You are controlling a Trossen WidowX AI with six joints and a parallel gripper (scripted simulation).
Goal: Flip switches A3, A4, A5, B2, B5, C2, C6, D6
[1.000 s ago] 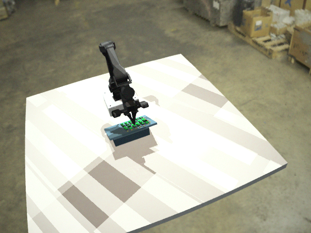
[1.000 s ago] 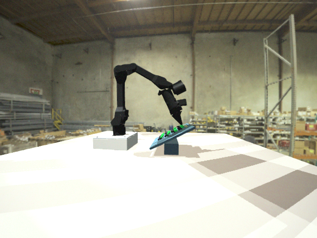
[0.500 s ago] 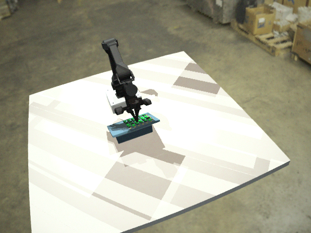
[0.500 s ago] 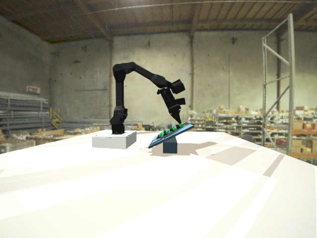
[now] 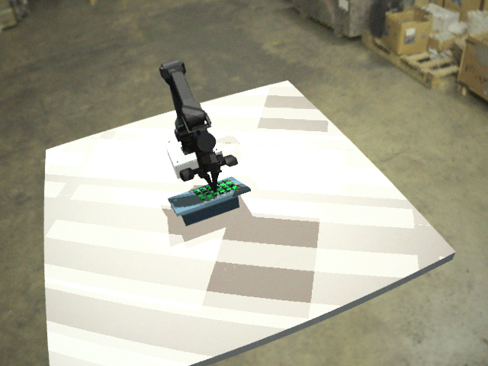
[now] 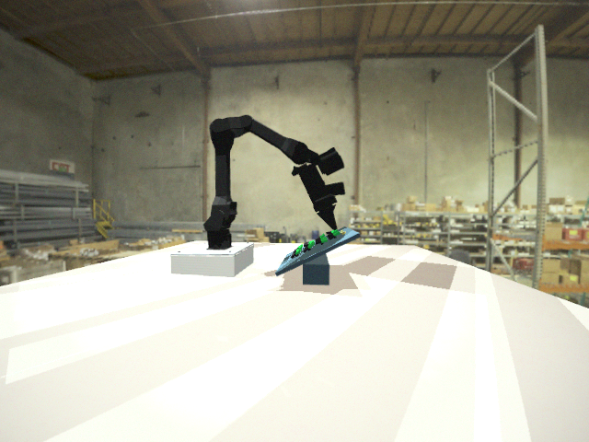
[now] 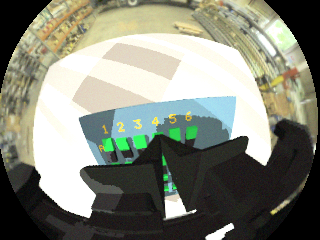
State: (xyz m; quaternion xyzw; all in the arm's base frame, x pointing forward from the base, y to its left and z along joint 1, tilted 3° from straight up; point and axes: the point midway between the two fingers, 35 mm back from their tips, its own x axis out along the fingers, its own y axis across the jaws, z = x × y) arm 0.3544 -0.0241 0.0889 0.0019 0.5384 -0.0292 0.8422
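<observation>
The blue switch panel (image 5: pixel 184 200) (image 6: pixel 351 234) (image 7: pixel 150 109) is tilted on a dark block, its far edge higher. My gripper (image 5: pixel 214 190) (image 6: pixel 335 228) (image 7: pixel 159 138) is shut and empty, its tips at the far row, at or just above switch A4; contact cannot be told. In the wrist view the green parts of A1 (image 7: pixel 108 145), A2 (image 7: pixel 123 144), A3 (image 7: pixel 140 142), A5 (image 7: pixel 174 134) and A6 (image 7: pixel 191 132) show. A4 is mostly behind the fingertips. The fingers hide most of rows B, C and D, so their switch positions cannot be told.
The panel's dark support block (image 5: pixel 213 213) (image 6: pixel 316 274) stands on the white table (image 5: pixel 118 275) (image 6: pixel 190 380). The arm's white base (image 5: pixel 183 162) (image 6: pixel 203 264) is on the panel's near side. Striped shadows cross the table, and shadow covers part of the panel.
</observation>
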